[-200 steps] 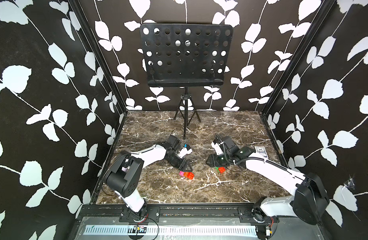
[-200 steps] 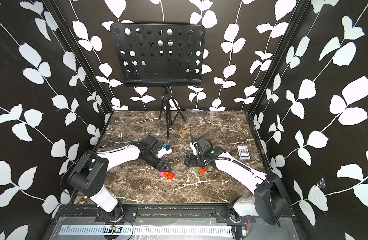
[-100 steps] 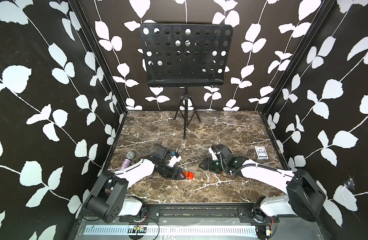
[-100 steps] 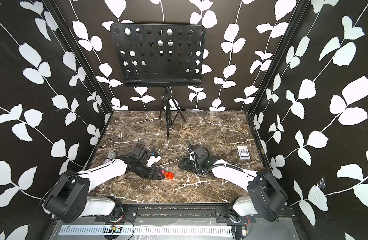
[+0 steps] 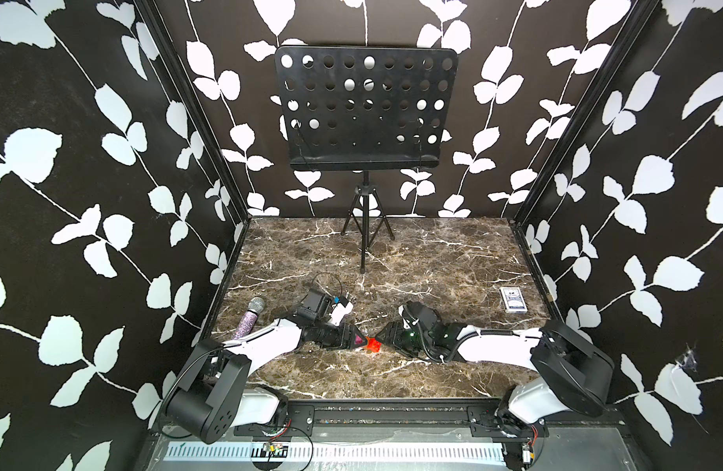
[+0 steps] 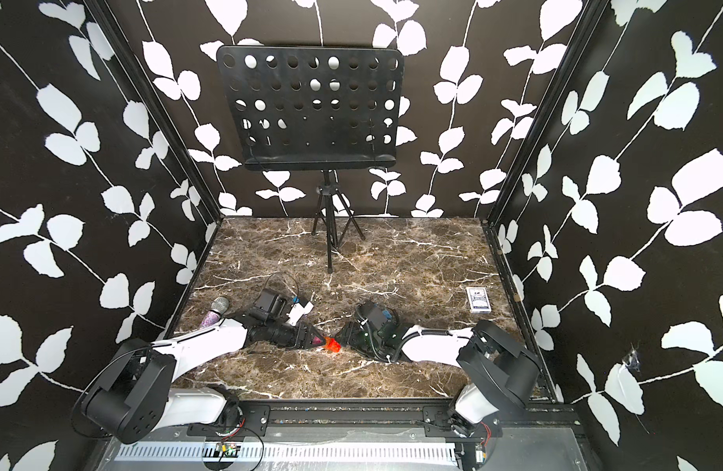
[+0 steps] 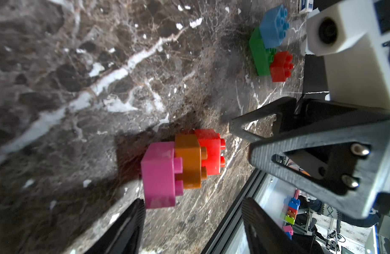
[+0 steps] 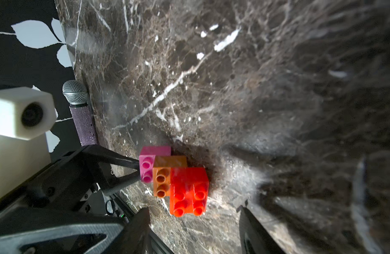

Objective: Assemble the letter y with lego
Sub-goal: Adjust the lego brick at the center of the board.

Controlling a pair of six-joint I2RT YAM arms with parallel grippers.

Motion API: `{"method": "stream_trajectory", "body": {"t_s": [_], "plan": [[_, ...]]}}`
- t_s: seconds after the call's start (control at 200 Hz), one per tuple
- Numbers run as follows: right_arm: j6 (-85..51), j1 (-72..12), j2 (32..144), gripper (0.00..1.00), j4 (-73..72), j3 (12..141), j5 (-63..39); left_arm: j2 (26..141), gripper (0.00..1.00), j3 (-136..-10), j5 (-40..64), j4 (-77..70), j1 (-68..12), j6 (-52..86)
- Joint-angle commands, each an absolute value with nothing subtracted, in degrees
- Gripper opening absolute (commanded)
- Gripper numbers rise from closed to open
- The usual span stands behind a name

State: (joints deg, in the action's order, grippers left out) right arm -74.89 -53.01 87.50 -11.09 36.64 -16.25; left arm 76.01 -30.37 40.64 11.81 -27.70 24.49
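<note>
A short lego stack of a pink (image 7: 158,176), a brown-orange (image 7: 188,160) and an orange-red brick (image 7: 209,151) lies on its side on the marble, seen in both top views (image 5: 370,346) (image 6: 332,344). My left gripper (image 7: 191,228) is open, with the pink end just beyond one fingertip and nothing between the fingers. My right gripper (image 8: 196,231) is open too, facing the orange-red end (image 8: 188,191). The two grippers (image 5: 353,340) (image 5: 386,340) point at each other across the stack. A green bar with a light blue and a red brick on it (image 7: 263,50) lies farther off. No joined letter y shows.
A blue-patterned card box (image 5: 513,300) lies at the right side. A glittery microphone (image 5: 250,318) lies along the left edge. A black music stand (image 5: 365,114) stands at the back centre on a tripod. Black patterned walls close in three sides.
Both arms have dropped low to the table and come toward the front. Both pairs of jaws have widened. The stack now lies on the marble between the two grippers.
</note>
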Motion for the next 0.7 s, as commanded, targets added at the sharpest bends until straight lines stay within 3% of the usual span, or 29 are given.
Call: {"method": "stream_trajectory", "body": {"t_s": [0.0,0.695], "plan": [[-80.6,-54.0,88.7,0.64,-16.5,35.9,-14.4,76.8,0.72,-29.9,40.1,10.0,-27.8,25.2],[-85.6,-53.5,95.5,0.63,-28.2,35.1,-10.9,82.7,0.71,-33.4,43.0,4.7,-28.4,26.9]]}}
